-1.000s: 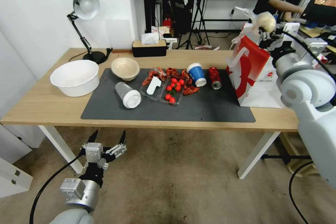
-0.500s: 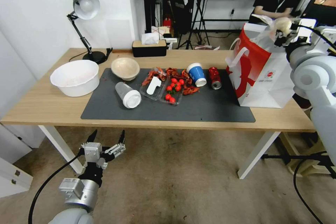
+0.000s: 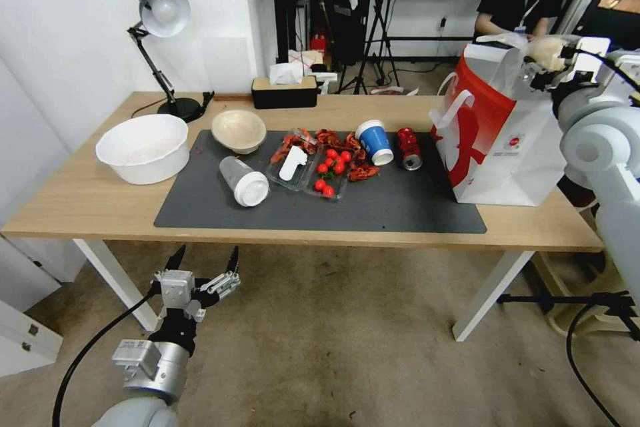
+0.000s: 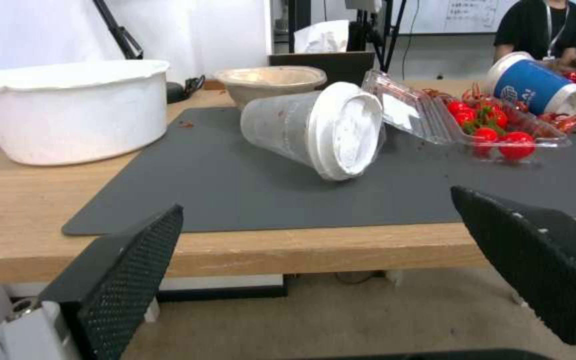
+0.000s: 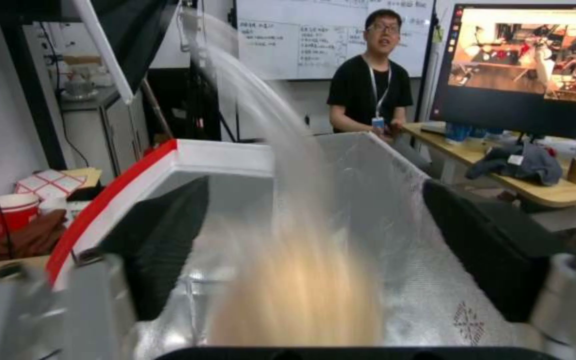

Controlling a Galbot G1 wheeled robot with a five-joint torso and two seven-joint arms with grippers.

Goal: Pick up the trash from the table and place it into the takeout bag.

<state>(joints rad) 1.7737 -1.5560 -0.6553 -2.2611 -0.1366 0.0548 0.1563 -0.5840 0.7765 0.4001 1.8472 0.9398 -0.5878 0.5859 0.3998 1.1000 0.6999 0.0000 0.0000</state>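
Left arm parked low, right gripper over bag mouth with bun

Left gripper (image 3: 204, 263) was in front of the table's (image 3: 80, 200) front edge, fingers (image 4: 121, 265) spread wide, nothing between them. On the mat (image 3: 400, 207), left to right: beige bowl (image 3: 238, 129), lidded cup (image 3: 244, 181) on its side, clear trays with tomatoes (image 3: 331, 170), blue cup (image 3: 375, 141) tipped over, red can (image 3: 408, 147) lying down just beside the bag (image 3: 507, 147). Bag stood upright at the table's right end. Right gripper (image 3: 548, 60) was above the bag's open top; bun (image 3: 545, 50) in its clear wrap sat between the fingers (image 5: 158, 245), which looked spread around it in the wrist view, so it was being let go
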